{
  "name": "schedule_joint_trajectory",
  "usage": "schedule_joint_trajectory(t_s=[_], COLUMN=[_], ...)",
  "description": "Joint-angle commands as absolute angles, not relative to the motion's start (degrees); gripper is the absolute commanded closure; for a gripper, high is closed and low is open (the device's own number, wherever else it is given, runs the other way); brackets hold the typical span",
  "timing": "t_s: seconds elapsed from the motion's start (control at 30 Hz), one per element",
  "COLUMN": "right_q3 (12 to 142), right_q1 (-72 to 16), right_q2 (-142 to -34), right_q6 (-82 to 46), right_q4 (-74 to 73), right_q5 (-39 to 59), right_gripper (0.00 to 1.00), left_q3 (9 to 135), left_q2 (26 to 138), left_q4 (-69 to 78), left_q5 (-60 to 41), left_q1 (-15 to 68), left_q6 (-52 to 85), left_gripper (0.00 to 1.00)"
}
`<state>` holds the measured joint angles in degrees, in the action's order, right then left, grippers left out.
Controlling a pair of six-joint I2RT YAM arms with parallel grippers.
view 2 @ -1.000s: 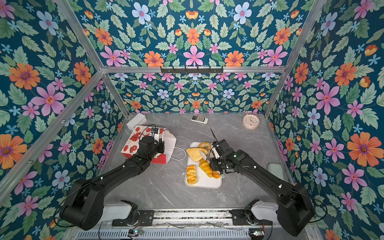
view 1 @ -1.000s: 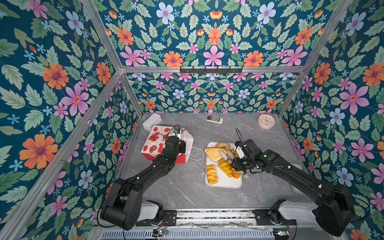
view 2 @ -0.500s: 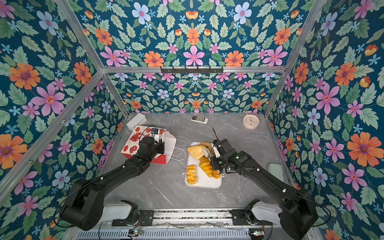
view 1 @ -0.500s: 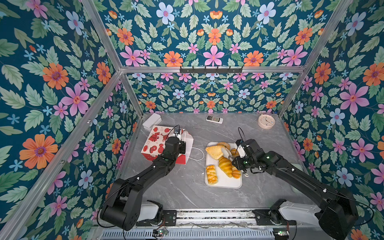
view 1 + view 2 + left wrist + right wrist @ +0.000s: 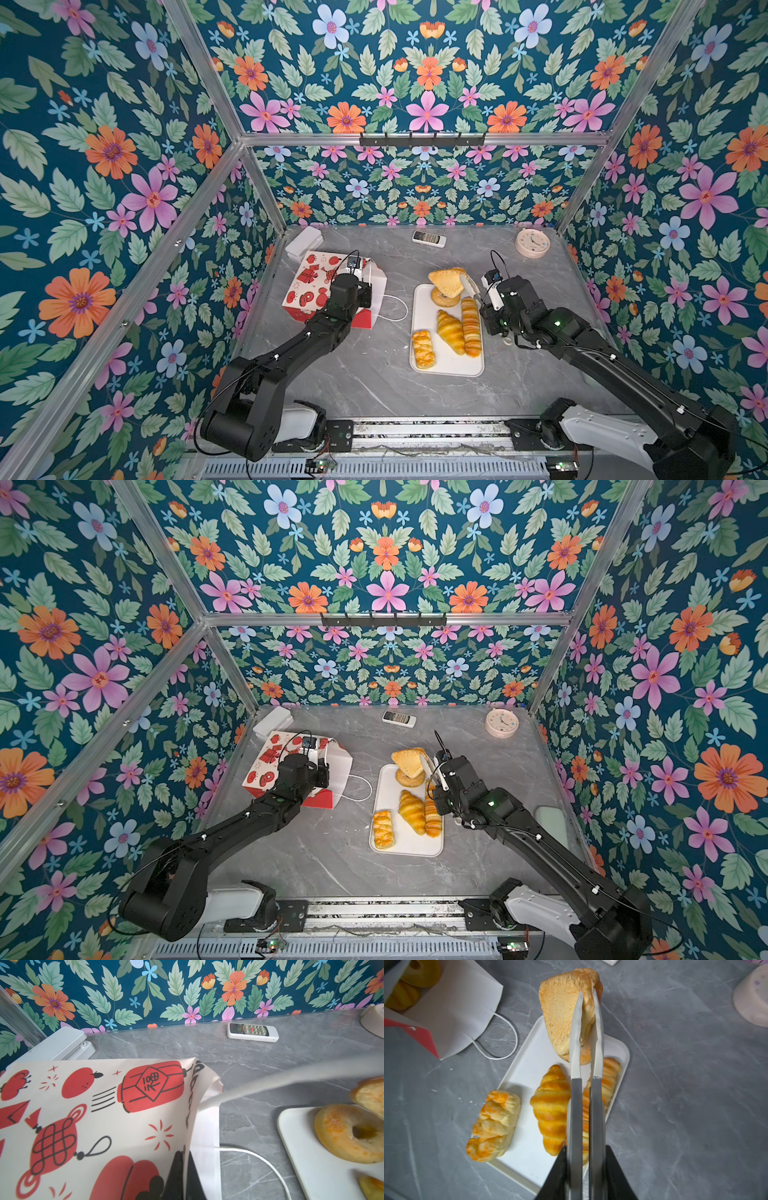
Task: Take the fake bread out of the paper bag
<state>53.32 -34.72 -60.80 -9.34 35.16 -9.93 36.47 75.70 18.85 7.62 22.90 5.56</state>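
The paper bag (image 5: 309,282) lies on its side at the left, white with red motifs, mouth toward the tray. My left gripper (image 5: 185,1167) is shut on the bag's upper mouth edge (image 5: 193,1105). Two pieces of fake bread (image 5: 415,974) show inside the bag. My right gripper (image 5: 585,1148) is shut on the grey handles of white-tipped tongs (image 5: 576,1105). The tongs pinch a golden wedge of bread (image 5: 560,1007), held above a bagel (image 5: 340,1134) at the far end of the white tray (image 5: 529,1059). A croissant (image 5: 550,1109), a plaited piece (image 5: 494,1124) and a ridged loaf (image 5: 610,1078) lie on the tray.
A white remote (image 5: 429,238) and a round pink clock (image 5: 532,243) sit near the back wall. A white box (image 5: 304,243) stands behind the bag. The bag's cord handle (image 5: 395,309) loops on the table between bag and tray. A pale object (image 5: 550,825) lies at the right edge.
The tongs have closed on the wedge of bread and raised it off the tray, a little toward the back. The left arm has kept still on the bag.
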Motion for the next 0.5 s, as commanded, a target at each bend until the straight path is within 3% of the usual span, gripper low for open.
schedule_joint_trajectory(t_s=[0.0,0.23,0.47], right_q3=[54.6,58.9,64.7], right_q1=[-35.9,-42.8,-47.9], right_q2=[-60.6,-65.0,-72.0], right_q6=[-5.2,-3.1,-11.7], right_q4=[36.2,44.2,56.8], right_q5=[-20.2,-34.9,-42.7], right_gripper=[0.78,0.78,0.79], left_q3=[36.8,36.6,35.4], left_q2=[75.6,75.6,75.1], left_q4=[20.7,21.8,23.5], left_q5=[7.6,7.3,6.6], left_q1=[22.9,22.9,22.9], left_q6=[5.5,5.4,5.8], left_gripper=[1.0,1.0,1.0])
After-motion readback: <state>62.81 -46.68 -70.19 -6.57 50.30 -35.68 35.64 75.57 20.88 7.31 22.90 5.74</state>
